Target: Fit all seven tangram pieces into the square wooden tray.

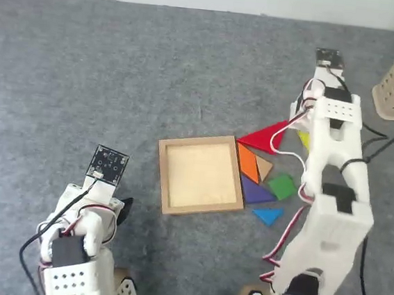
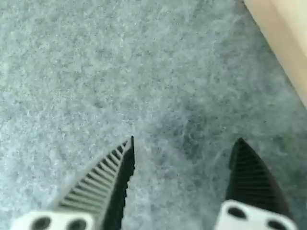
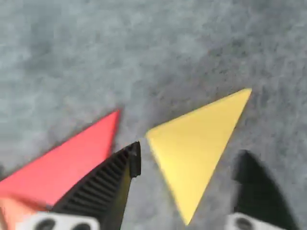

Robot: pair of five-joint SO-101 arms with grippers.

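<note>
First, note right gripper jaws apart astride yellow triangle, at 2 o'clock of empty tray. Expect slip off thin edges on closing, or a bumped red triangle at its 9 o'clock. Disregard left gripper, jaws apart.

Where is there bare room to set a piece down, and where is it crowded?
Free: inside the wooden tray, and the carpet between it and the left end effector. Crowded: right of the tray, from red triangle to blue triangle.
</note>
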